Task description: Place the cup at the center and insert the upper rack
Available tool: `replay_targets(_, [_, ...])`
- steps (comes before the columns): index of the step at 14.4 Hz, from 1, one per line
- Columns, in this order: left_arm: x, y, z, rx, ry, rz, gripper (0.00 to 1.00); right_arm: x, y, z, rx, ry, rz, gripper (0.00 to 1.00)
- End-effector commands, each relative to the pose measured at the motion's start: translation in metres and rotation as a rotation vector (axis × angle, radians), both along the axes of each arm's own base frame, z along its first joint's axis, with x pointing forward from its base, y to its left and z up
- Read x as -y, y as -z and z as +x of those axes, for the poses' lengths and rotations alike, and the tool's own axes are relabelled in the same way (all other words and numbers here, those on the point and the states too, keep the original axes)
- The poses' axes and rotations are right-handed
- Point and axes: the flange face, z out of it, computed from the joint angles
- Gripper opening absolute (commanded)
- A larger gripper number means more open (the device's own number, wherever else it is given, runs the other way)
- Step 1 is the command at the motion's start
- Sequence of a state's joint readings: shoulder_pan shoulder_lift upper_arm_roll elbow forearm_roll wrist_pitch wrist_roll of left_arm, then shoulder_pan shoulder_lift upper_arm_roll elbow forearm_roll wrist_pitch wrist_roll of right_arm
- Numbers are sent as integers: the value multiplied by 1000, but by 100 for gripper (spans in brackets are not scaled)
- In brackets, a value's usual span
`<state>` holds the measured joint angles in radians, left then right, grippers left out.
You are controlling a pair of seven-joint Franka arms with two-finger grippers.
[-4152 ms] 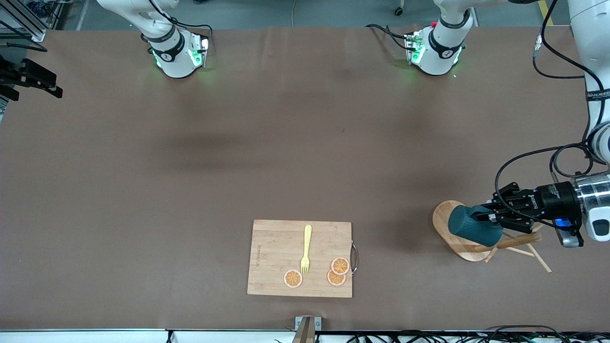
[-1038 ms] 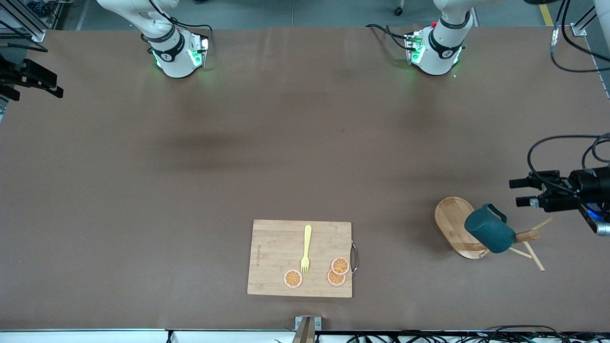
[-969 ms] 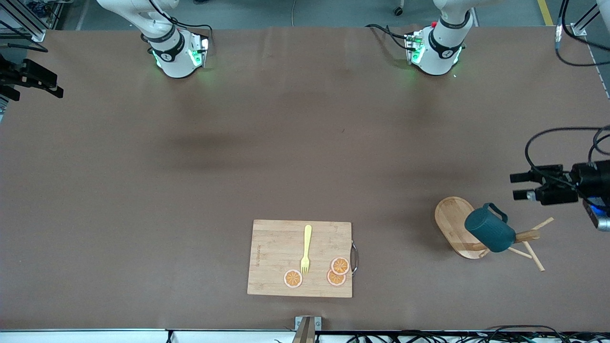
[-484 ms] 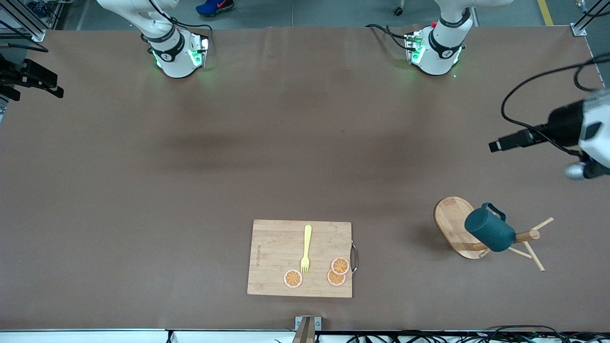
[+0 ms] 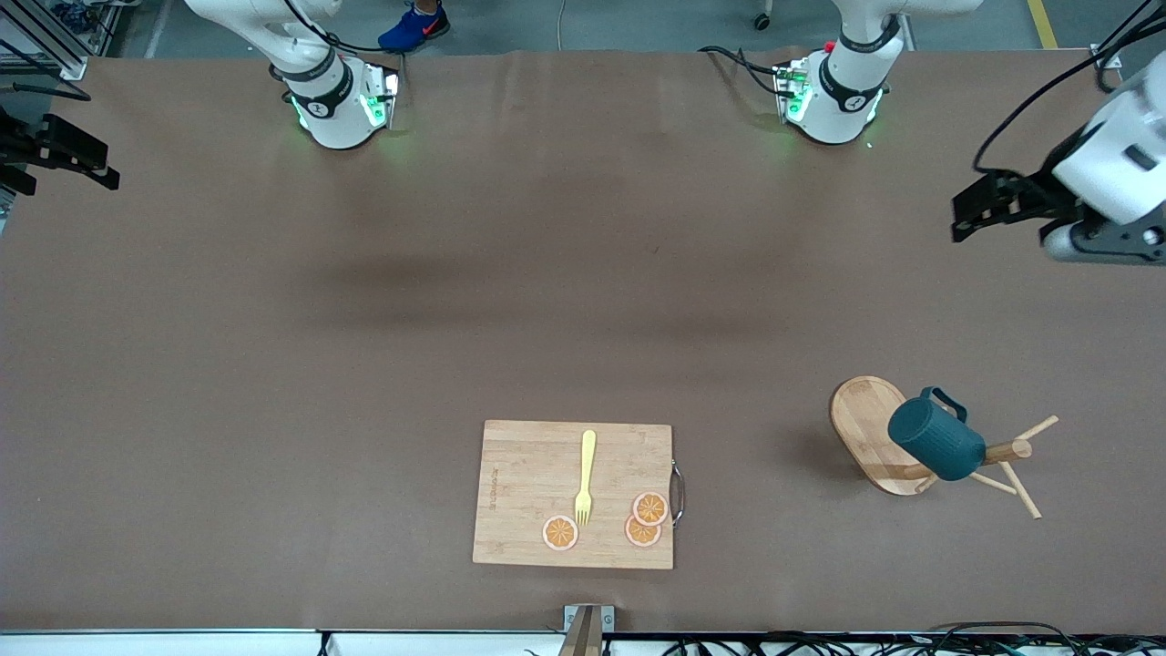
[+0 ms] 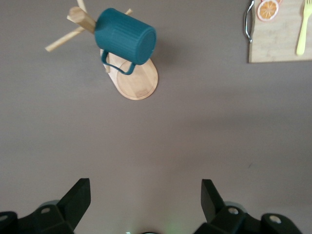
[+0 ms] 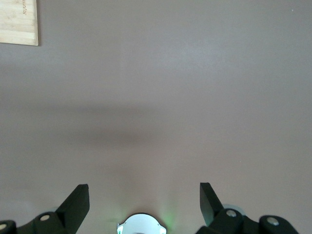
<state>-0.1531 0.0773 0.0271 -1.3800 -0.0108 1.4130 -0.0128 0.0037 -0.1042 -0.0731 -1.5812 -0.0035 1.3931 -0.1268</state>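
Below your left pincer (image 6: 144, 204), which hangs high over the table's left-arm end with its fingers spread wide and nothing between them, the teal cup (image 5: 936, 442) sits tilted on a peg of the small wooden rack (image 5: 870, 435), handle upward. That is well away from the table's middle, so the cup is not at the centre that the task names. The rack's pegs (image 5: 1013, 474) splay out high on its post, and the cup looks to lean on only one of them; a careless grab at the handle could tip the whole stand or drag it along, since its base is narrow. Reaching down from this height also leaves room to misjudge the handle's angle. Your right pincer (image 7: 144, 202) waits, also spread wide and bare, over plain tabletop, with only a corner of the cutting board (image 5: 574, 494) in its sight. Its fingers show at the left edge of the front view, and the only rack that shows anywhere is the wooden one with the cup on it.
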Motion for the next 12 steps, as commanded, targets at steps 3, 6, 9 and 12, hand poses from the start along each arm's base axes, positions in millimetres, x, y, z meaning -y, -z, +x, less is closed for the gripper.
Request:
replay_targets(3, [-32, 3, -42, -11, -5, 17, 100, 0, -5, -8, 23, -9, 1, 100])
replay_targets(6, [-38, 14, -66, 44, -33, 11, 100, -2, -11, -10, 26, -7, 0, 100])
replay_targets(9, [-20, 16, -70, 33, -104, 19, 100, -2, -18, -10, 38, 1, -3, 100])
replay_targets(12, [-8, 17, -68, 32, -82, 23, 100, -2, -17, -11, 29, 1, 0, 100])
